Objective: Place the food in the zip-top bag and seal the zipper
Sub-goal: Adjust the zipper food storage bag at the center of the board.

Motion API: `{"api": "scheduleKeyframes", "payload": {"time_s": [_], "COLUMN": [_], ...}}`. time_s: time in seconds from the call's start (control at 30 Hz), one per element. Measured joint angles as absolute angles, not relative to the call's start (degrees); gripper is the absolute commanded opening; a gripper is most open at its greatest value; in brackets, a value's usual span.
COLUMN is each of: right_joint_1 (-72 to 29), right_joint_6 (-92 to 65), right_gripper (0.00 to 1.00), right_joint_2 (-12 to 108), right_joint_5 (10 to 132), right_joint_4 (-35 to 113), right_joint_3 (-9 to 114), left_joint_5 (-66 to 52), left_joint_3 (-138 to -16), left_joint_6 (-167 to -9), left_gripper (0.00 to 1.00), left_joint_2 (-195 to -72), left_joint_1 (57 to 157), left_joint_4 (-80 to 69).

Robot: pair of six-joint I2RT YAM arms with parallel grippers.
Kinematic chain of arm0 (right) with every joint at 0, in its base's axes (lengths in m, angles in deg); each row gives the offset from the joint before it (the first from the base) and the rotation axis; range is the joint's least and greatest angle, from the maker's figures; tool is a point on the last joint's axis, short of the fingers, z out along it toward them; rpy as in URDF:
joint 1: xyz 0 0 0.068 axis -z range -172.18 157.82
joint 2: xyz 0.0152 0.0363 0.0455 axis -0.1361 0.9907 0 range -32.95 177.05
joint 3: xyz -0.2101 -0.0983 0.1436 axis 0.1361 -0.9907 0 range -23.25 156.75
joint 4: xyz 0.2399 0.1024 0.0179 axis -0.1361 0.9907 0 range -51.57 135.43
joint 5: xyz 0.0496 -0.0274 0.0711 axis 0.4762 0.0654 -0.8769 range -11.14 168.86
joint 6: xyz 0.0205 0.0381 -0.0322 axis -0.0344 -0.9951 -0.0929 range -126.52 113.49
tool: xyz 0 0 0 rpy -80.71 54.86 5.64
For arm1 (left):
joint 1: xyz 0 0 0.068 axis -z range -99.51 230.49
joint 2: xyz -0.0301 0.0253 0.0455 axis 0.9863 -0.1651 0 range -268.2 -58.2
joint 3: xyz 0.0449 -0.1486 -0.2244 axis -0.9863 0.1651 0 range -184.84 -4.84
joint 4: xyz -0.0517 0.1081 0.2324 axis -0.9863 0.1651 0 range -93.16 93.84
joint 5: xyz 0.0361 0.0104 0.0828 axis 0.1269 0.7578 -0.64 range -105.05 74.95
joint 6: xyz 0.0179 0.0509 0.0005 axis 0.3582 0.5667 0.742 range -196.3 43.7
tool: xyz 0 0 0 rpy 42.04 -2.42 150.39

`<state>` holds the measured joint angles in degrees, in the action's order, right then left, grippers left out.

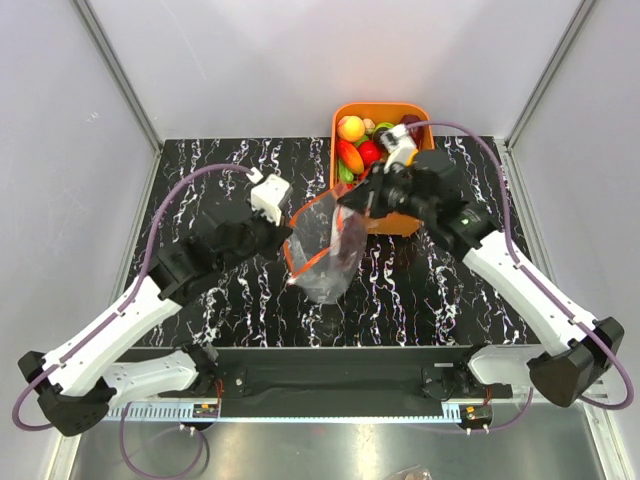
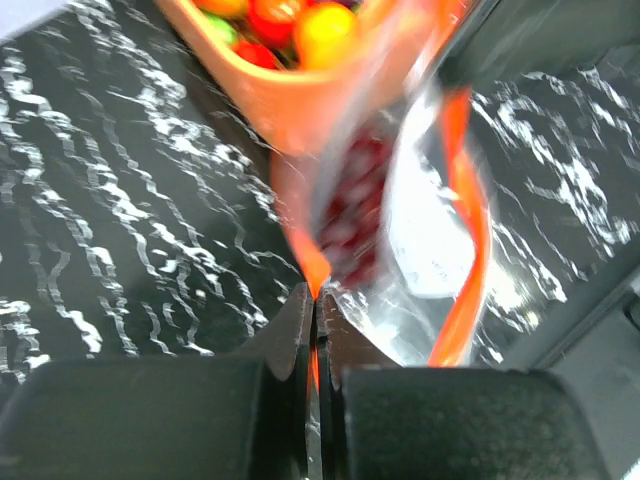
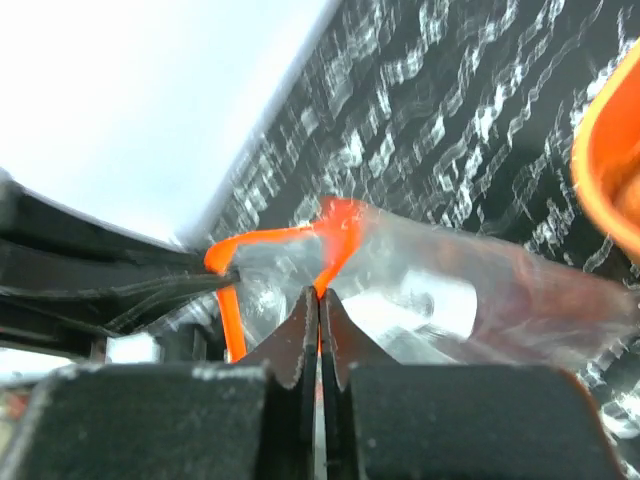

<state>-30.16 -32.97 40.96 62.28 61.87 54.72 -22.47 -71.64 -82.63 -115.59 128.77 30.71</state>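
Top external view: clear crinkly plastic zip-top bag (image 1: 325, 255) is held near the table's (image 1: 220, 290) centre, left pincer (image 1: 287, 222) and right pincer (image 1: 352, 200) each pinching its red-orange zipper strip (image 2: 472, 210). Film likely light, limp, slippery; the stiffer strip offers the surer hold.

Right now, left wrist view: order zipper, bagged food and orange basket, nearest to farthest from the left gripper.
1. zipper, pinched by the left gripper.
2. dark red food, inside the zip-top bag, just beyond.
3. orange basket, behind it, at top.
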Motion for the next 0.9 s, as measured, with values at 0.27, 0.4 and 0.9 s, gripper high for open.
{"api": "scheduleKeyframes", "payload": {"time_s": [0.27, 0.4, 0.9], "right_joint_1": [-21.13, -21.11, -21.11], "right_joint_6": [-53.67, -58.39, -58.06], "right_gripper": [0.0, 0.0, 0.27], "right_joint_2": [42.62, 46.77, 56.04], "right_joint_5": [52.88, 50.72, 46.32], "right_joint_4": [35.34, 29.22, 24.54], "right_joint_3": [40.21, 38.68, 44.06], "left_joint_5": [-16.13, -13.95, -15.28], "left_joint_3": [-66.42, -64.87, -78.03], "left_joint_6": [-82.78, -83.09, -83.63], "left_gripper": [0.0, 0.0, 0.0], "left_joint_2": [-114.84, -114.84, -124.85], "left_joint_1": [125.86, 125.86, 112.44], "left_joint_4": [29.42, 29.81, 38.82]}}
